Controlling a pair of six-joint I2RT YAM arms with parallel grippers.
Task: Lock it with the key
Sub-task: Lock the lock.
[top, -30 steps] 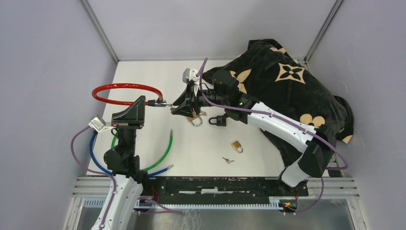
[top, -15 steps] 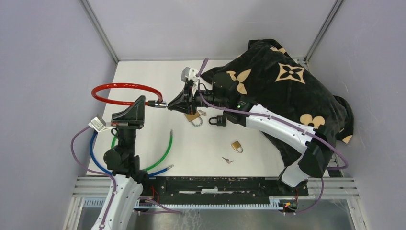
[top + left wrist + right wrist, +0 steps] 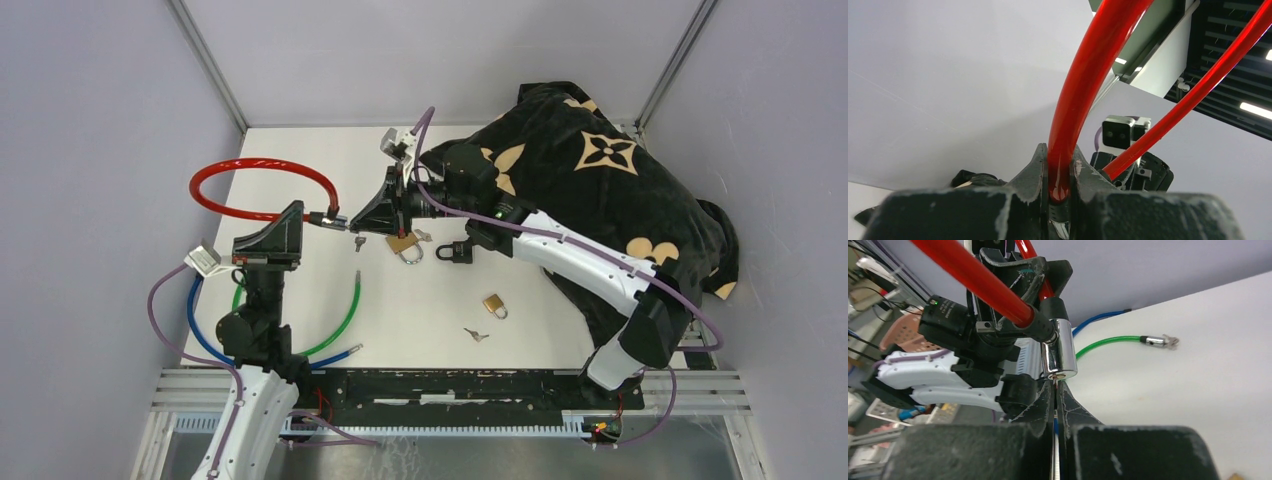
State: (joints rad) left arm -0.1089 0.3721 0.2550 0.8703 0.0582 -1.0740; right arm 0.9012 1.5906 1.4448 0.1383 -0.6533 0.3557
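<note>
A red cable lock (image 3: 262, 165) loops in the air over the table's left side. My left gripper (image 3: 300, 215) is shut on the cable (image 3: 1068, 130) just behind its chrome lock cylinder (image 3: 1059, 347). My right gripper (image 3: 358, 224) meets the cylinder (image 3: 338, 218) end on from the right. Its jaws are pressed shut on the thin key (image 3: 1055, 381), whose tip sits at the keyhole in the cylinder's face. A small key (image 3: 357, 242) shows just below the right gripper (image 3: 1055, 385); whether it hangs or lies on the table is unclear.
A brass padlock (image 3: 403, 244) and a black padlock (image 3: 455, 251) lie right of the grippers, a smaller brass padlock (image 3: 494, 304) and a loose key (image 3: 476, 334) nearer me. Green (image 3: 345, 310) and blue (image 3: 200, 330) cables curve at left. A black patterned blanket (image 3: 600, 170) fills the right.
My right gripper has closed fully and shifted slightly left, up against the lock cylinder. The small key below it has come into view. The left gripper holds the red cable as before.
</note>
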